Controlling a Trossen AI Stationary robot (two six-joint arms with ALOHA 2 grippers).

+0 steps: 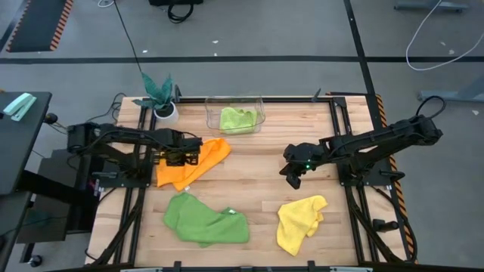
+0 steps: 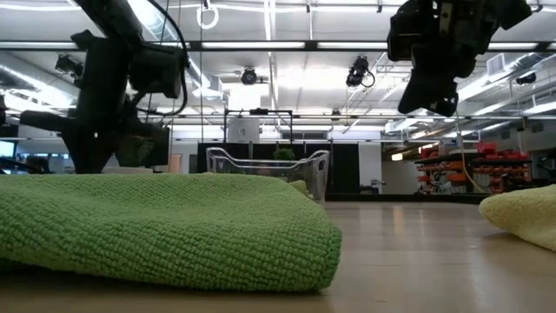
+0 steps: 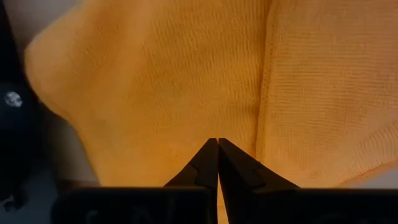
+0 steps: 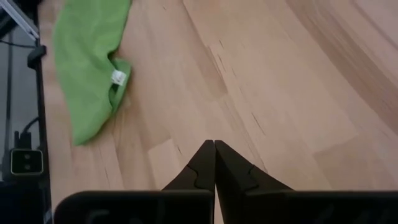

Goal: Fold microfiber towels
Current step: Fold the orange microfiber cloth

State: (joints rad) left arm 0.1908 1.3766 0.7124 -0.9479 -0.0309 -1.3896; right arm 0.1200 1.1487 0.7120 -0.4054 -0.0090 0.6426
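My left jaws (image 3: 217,144) are pressed together over the orange towel (image 1: 193,162) at the worktop (image 1: 257,174) left side; can't tell if cloth is caught. I judge: lift slow, check an edge follows. Right jaws (image 4: 214,147) pressed together, empty, above bare wood, 1 fold at a time

A clear plastic bin (image 1: 235,113) sits at the far edge of the wooden table (image 1: 257,177), near the middle. Toward the far left corner stands a teal-leaved plant (image 1: 159,91) in a white pot (image 1: 165,113). Black cables (image 1: 435,38) trail across the grey floor beyond.
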